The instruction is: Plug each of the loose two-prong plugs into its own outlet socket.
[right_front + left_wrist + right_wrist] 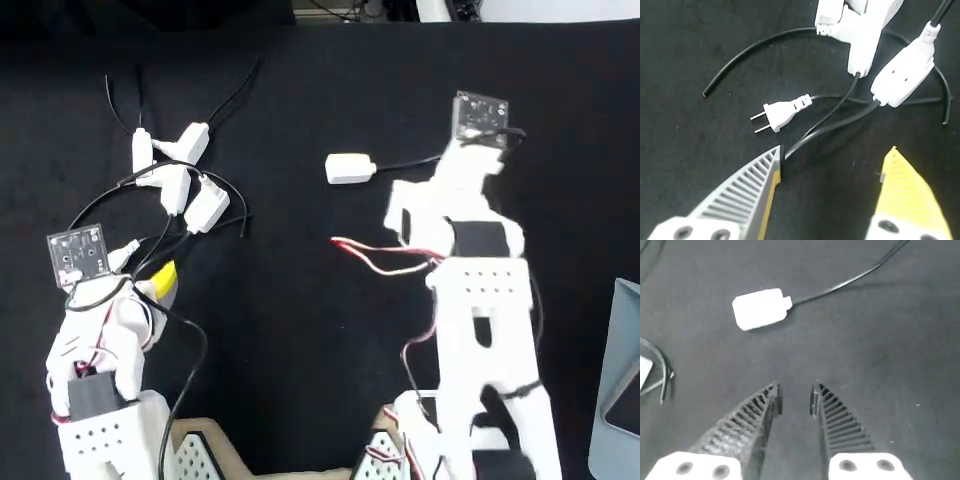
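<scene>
The left tool (pixel 835 160) hung low over the bench (pixel 300 330), jaws spread wide and empty, likely lined up for a grab. A black cord (pixel 830 127) ran in between its tips. The loose plug (pixel 782 112) lay just beyond them, nearer the grey finger, untouched, its prongs turned away from the sockets (pixel 175 180) clustered farther off. On the right, the other tool (pixel 795 390) was released, fingers barely parted, aimed at a white block (pixel 761 308) lying apart, ahead and slightly left of it
</scene>
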`<action>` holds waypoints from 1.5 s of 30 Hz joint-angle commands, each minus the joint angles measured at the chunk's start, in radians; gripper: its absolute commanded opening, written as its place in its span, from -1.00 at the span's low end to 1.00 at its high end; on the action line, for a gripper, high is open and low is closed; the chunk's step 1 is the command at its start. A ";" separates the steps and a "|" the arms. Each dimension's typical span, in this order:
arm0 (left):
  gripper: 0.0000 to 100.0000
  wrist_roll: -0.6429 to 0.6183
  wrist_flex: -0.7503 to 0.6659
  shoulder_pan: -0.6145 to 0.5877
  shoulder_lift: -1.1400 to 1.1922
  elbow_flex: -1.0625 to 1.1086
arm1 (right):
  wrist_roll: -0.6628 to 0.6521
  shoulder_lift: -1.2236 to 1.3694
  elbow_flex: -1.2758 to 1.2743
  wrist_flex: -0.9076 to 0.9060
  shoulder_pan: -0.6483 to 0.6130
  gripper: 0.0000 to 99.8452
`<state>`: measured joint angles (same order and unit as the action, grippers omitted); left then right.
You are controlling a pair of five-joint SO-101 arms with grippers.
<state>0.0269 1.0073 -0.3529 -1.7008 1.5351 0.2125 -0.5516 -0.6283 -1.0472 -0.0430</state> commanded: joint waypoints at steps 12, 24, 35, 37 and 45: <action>-0.37 0.003 0.014 -0.013 -0.094 0.027 | -0.003 0.381 0.321 -0.072 -0.230 -0.78; -0.37 -0.006 0.009 -0.116 -0.095 0.005 | 0.161 0.697 0.622 -0.068 -0.474 -0.78; -0.44 -0.095 0.006 -0.292 -0.097 -0.038 | 0.296 0.963 0.892 -0.075 -0.535 -0.79; -0.44 -0.112 0.011 -0.320 -0.097 -0.051 | 0.328 0.963 0.897 -0.075 -0.542 -0.79; -0.44 -0.149 0.012 -0.355 -0.097 -0.054 | 0.468 0.969 0.892 -0.041 -0.605 -0.78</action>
<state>-0.1112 1.0165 -0.6981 -1.7883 1.5397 0.6391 0.4273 0.2125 -1.1147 -0.6153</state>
